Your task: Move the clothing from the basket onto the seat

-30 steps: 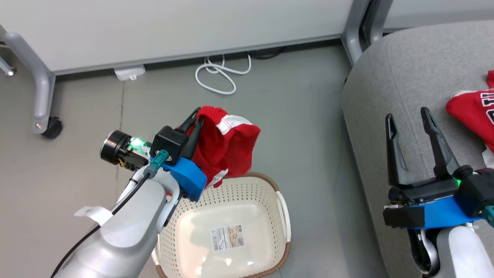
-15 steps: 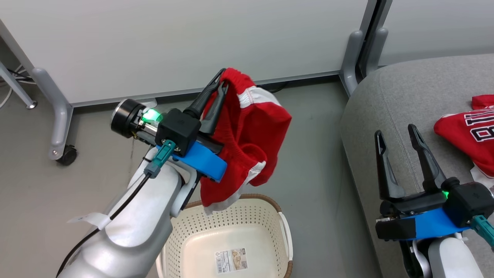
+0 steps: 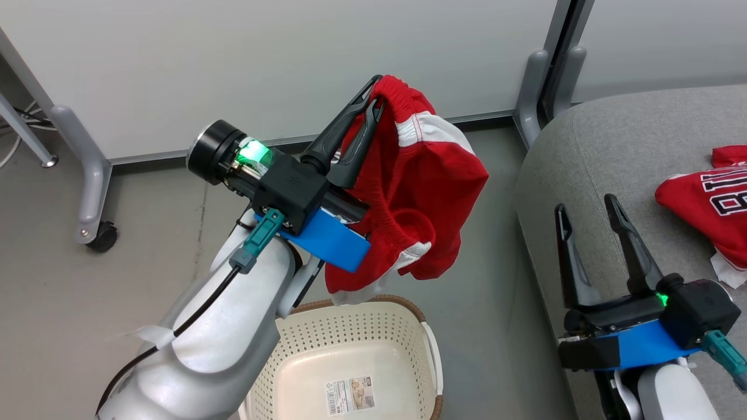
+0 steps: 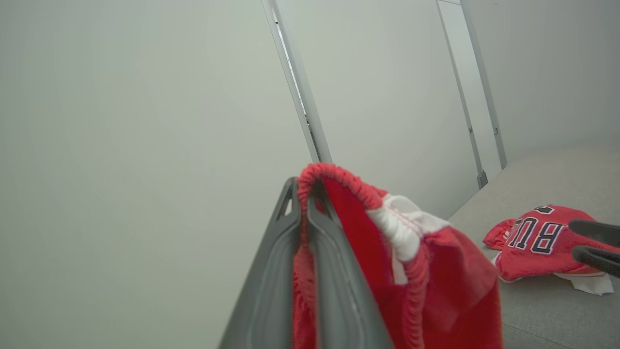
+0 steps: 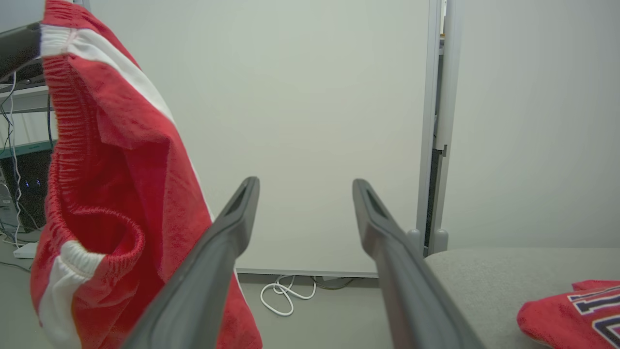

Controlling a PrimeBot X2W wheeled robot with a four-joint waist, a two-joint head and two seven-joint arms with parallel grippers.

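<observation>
holding the red shorts by their waistband, my left gripper is clamped on them, hanging in the air left of the sofa, so i must carry rightward. my right gripper (fingers apart, empty) hovers over the sofa's left edge. the jersey on the sofa is cut off.

white partition panels stand on a grey floor.

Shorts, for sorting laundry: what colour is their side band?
The band is white, on red shorts; clearest in the head view.
</observation>
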